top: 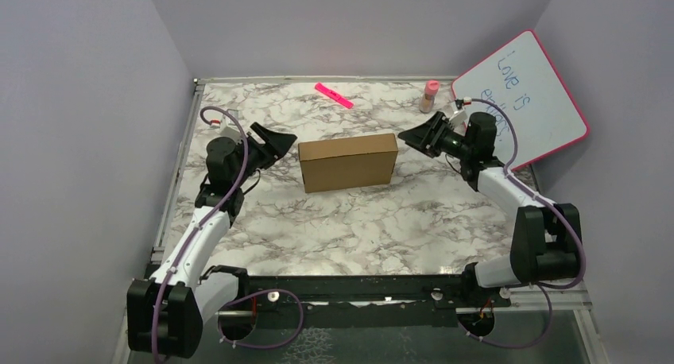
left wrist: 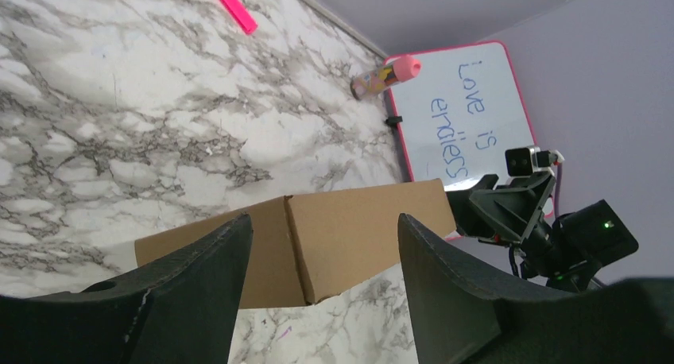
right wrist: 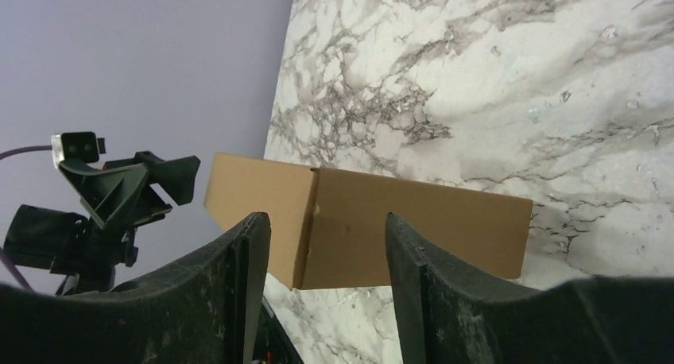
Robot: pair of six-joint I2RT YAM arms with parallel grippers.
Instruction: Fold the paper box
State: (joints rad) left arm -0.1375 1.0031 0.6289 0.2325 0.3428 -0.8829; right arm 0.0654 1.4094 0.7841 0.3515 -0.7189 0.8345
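Closed paper box (top: 348, 162) between spread left gripper (top: 280, 141), right gripper (top: 416, 137), untouched

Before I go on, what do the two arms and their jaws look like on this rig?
Left arm and right arm match: white link shells, black joint housings, a purple cable looped along each. The jaws are matte black, wedge-shaped, lightly scuffed. A small camera block tops each wrist. A green light glows on the right wrist.

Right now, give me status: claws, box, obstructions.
Left claw open, empty. Right claw open, empty. Paper box closed up, between them, not gripped. Nothing between claws and box.
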